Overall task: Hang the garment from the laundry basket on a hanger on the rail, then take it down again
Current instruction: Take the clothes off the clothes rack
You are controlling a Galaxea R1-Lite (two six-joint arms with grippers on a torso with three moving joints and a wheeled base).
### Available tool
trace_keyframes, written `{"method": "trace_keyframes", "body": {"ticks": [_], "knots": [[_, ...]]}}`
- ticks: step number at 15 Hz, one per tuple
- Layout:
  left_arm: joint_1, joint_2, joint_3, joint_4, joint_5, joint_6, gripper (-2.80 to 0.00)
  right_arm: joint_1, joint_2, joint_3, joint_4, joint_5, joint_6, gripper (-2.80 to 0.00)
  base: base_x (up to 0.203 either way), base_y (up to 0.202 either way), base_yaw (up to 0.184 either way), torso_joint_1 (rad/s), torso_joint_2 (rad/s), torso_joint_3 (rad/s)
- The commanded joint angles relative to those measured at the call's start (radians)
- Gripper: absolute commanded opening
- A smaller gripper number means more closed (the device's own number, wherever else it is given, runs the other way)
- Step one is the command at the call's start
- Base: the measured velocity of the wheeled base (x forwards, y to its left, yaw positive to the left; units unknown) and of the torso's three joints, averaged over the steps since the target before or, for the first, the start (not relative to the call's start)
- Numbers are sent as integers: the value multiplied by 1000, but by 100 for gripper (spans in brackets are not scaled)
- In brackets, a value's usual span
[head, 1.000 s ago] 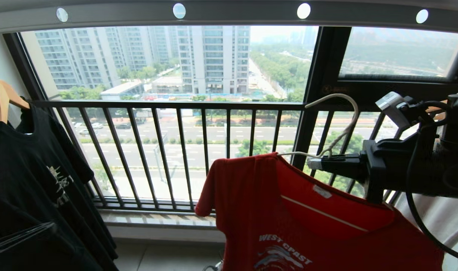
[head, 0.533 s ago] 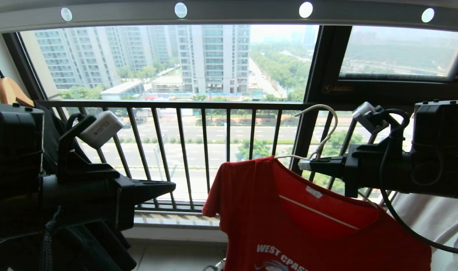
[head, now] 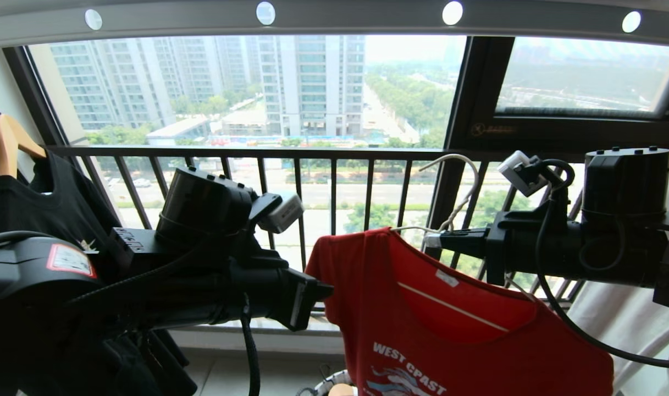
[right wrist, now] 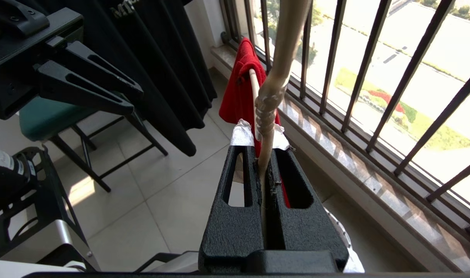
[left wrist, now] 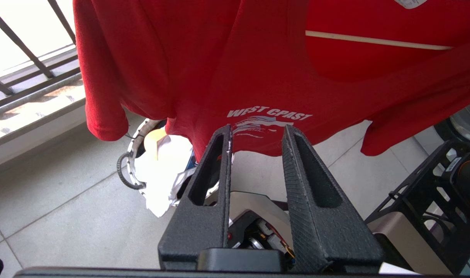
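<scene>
The red garment (head: pixel 433 330) hangs on the pale wire hanger (head: pixel 466 181), whose hook stands free below the grey rail (head: pixel 334 19). My right gripper (head: pixel 430 240) is shut on the hanger just under its twisted neck (right wrist: pixel 265 112). My left gripper (head: pixel 320 289) is level beside the garment's left sleeve. In the left wrist view it (left wrist: pixel 256 129) is open with nothing between the fingers, and the shirt's print (left wrist: pixel 267 116) shows just beyond the tips. The laundry basket (left wrist: pixel 131 170) sits on the floor beneath the garment.
A black T-shirt (head: pixel 37 203) on a wooden hanger (head: pixel 7 143) hangs at the left. The black window railing (head: pixel 257 151) runs behind everything. White cloth (left wrist: pixel 161 170) lies in the basket. A green-seated chair (right wrist: pixel 53 116) stands behind my left arm.
My left arm came into the head view from the left and swung over to the garment's sleeve, its jaws parting. The right gripper carried hanger and garment slightly left.
</scene>
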Motion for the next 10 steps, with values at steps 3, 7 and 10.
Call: {"method": "trace_keyframes", "body": {"ticks": [3,7,10], "knots": [[-122,57,-60,-3,210,-106,0,62,3,4,-13,-59,41,-280,0,0,0,0,0,0],[-176,89,-110,-7,408,-162,0,120,19,3,-16,-127,65,-280,0,0,0,0,0,0],[-197,146,-111,-125,523,-155,0,140,14,6,-61,-146,109,-280,0,0,0,0,0,0]]}}
